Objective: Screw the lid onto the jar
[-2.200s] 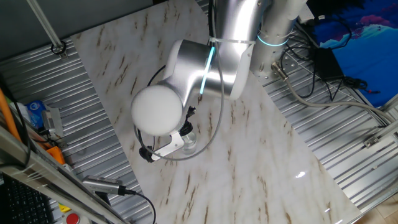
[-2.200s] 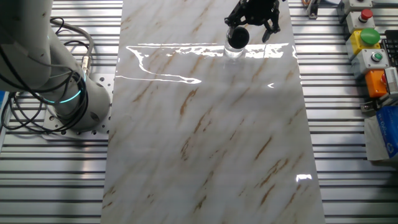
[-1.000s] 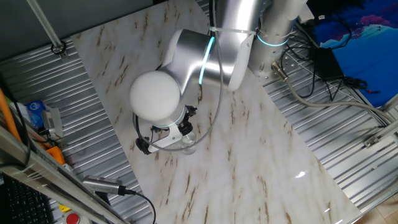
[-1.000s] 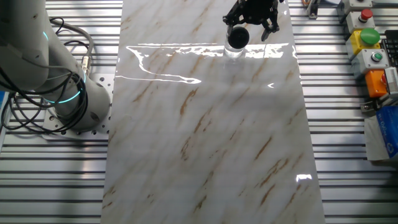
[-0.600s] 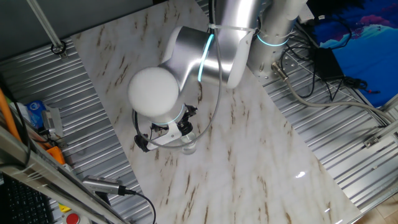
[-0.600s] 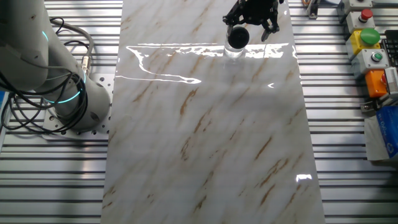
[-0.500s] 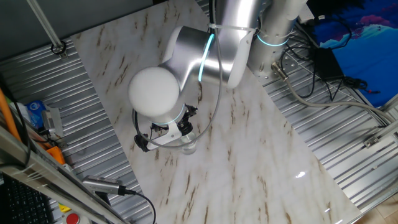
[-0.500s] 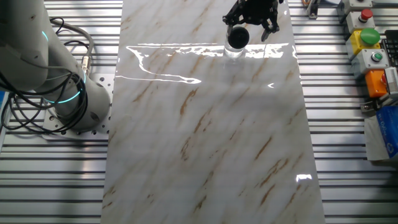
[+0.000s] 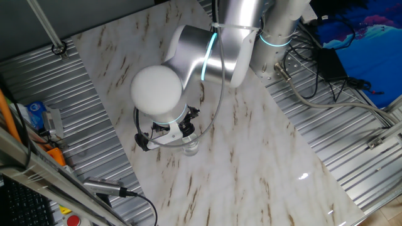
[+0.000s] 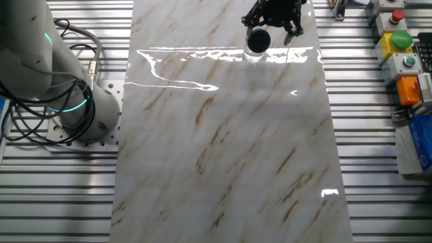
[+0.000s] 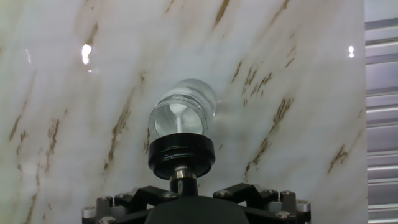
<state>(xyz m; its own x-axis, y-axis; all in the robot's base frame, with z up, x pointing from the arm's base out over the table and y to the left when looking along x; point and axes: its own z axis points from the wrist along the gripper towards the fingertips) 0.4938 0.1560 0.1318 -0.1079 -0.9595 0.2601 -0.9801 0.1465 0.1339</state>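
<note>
Lid [image 11: 181, 154] on jar mouth (fingers open, holding nothing), jar [image 11: 184, 113] just ahead, slightly offset; axes need aligning.

Worktop [image 10: 223, 155] white marble pattern with brown-gold streaks, glossy white glare bands. Lid [image 11: 181, 154] black, shiny. Jar [image 11: 183, 112] clear glass, whitish inside, pale highlights. Pincer [image 10: 273, 19] black, upper middle of the other fixed view. Arm [image 9: 201, 59] silver-grey with white rounded joint cap and cyan light strip. Ribbed metal surround [image 10: 378, 169] silver-grey stripes. Control box [image 10: 398, 40] at right edge yellow with green and red buttons; orange block below. Cables [image 9: 314, 75] grey and black, upper right of one fixed view. Blue cloth [image 9: 364, 28] with pink patches there too.
</note>
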